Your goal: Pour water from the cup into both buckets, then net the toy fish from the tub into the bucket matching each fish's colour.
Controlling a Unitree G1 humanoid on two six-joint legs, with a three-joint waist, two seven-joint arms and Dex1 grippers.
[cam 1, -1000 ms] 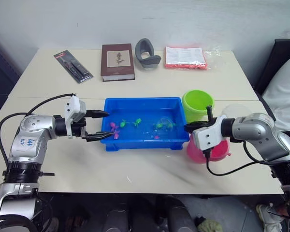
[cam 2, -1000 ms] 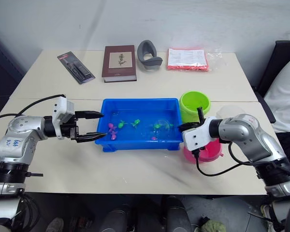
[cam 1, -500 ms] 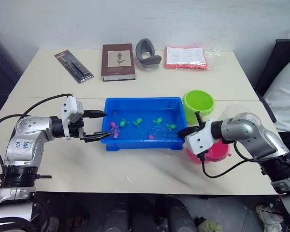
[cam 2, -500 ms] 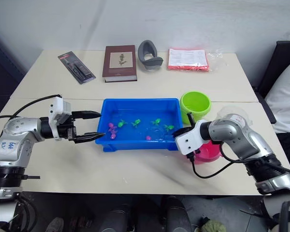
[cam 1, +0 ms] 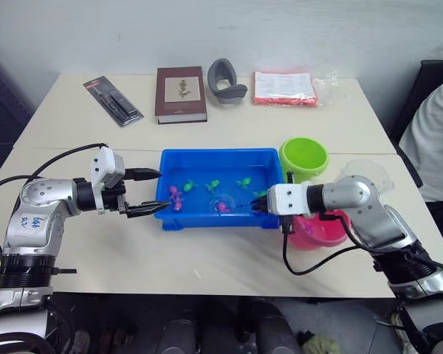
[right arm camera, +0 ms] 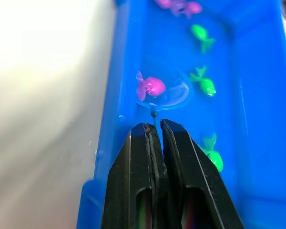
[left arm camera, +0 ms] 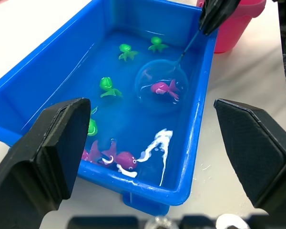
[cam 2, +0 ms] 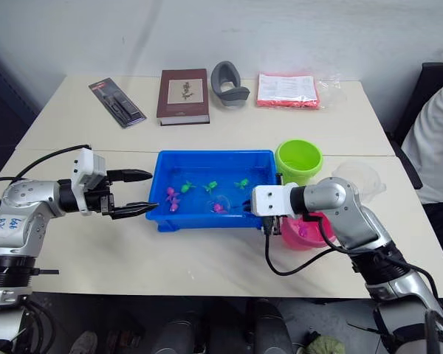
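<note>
Reaching further into the tub [cam 1: 207, 158], right gripper [right arm camera: 155, 131] pinches a net [left arm camera: 158, 86] whose hoop, just ahead, rings a pink fish [right arm camera: 150, 87].

blue tub [cam 1: 214, 156]: table centre, green and pink fish afloat | green bucket [cam 1: 303, 158], pink bucket [cam 1: 319, 230]: just right

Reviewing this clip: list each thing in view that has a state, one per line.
Left gripper: jaws open, beside the tub.
Right gripper: jaws shut on net handle.
Net: in the tub, pink fish on it.
Tub: holds water, fish.
Green bucket: upright.
Pink bucket: upright.
Book: closed.
</note>
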